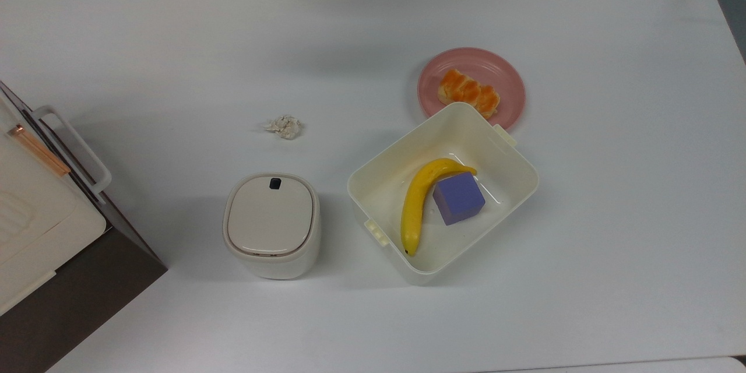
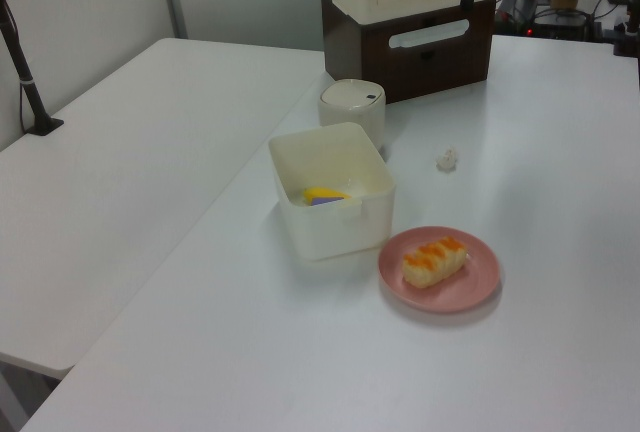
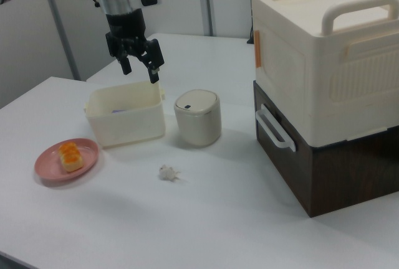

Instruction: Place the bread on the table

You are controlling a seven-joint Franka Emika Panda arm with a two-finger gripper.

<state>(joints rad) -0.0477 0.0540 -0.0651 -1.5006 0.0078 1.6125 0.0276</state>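
Gripper sits upper left in the right view, fingers spread wide, nothing held, high above the table's edge. Bread lies on the pink plate, right of centre in the top view, plate touching the bin's far corner. Banana and purple cube sit inside the bin. Table around it is white.

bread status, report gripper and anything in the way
Gripper open, empty, raised above the table. Bread on pink plate, untouched. Cream bin edges over the plate's rim beside it; bread's top clear.
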